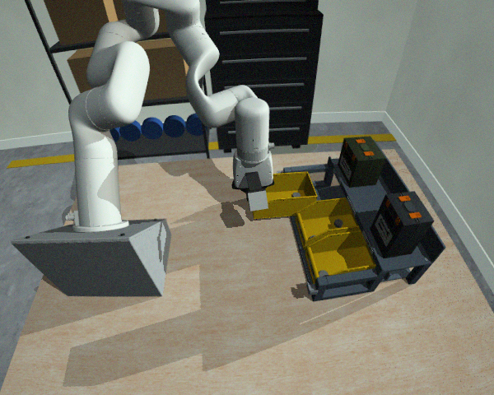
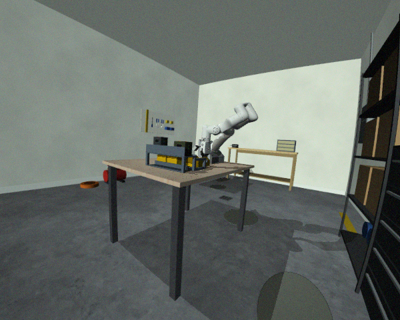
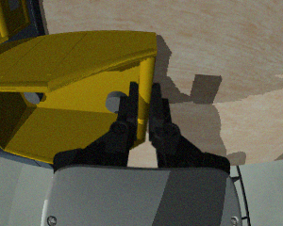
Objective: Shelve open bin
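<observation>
The yellow bin (image 1: 286, 206) (image 3: 85, 52) has grey round parts (image 3: 115, 102) in it. My gripper (image 1: 257, 202) (image 3: 143, 94) is shut on its low front lip, one finger inside and one outside. The bin's open front faces the robot base; its rear end is past the front edge of the shelf (image 1: 345, 279) (image 2: 164, 149), in the free place at the far end of the row. How high its underside is, I cannot tell. Two yellow bins, a middle one (image 1: 323, 216) and a near one (image 1: 345, 255), stand side by side on the shelf, open fronts out.
A dark green case (image 1: 361, 163) and a black case (image 1: 400, 225) stand on the board over the rear of the shelf. A shelf post (image 1: 329, 172) rises near the free place. The middle bin stands close to the held bin's near side.
</observation>
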Tool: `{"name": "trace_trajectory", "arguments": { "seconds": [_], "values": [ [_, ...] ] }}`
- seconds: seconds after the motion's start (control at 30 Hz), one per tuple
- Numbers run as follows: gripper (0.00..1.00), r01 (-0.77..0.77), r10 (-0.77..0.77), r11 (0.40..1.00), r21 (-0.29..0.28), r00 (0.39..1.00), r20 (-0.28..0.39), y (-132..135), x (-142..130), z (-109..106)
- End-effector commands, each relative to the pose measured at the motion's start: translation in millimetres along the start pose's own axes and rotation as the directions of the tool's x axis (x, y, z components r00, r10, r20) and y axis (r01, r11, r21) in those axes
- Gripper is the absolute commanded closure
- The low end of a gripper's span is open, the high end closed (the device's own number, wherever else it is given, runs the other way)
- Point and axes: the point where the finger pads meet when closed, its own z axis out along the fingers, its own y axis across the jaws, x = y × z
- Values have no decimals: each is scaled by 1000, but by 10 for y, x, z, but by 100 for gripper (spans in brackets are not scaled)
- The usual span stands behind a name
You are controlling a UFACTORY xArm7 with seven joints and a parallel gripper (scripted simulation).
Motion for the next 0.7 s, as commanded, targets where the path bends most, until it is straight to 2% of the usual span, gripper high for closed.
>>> {"name": "trace_trajectory", "arguments": {
  "seconds": [0.0, 0.2, 0.67],
  "values": [
    [100, -1, 1, 1000, 4, 1000, 0, -14, 4, -13],
    [100, -1, 1, 1000, 4, 1000, 0, -113, 4, -13],
    [100, -1, 1, 1000, 4, 1000, 0, -152, 4, -13]
  ]
}}
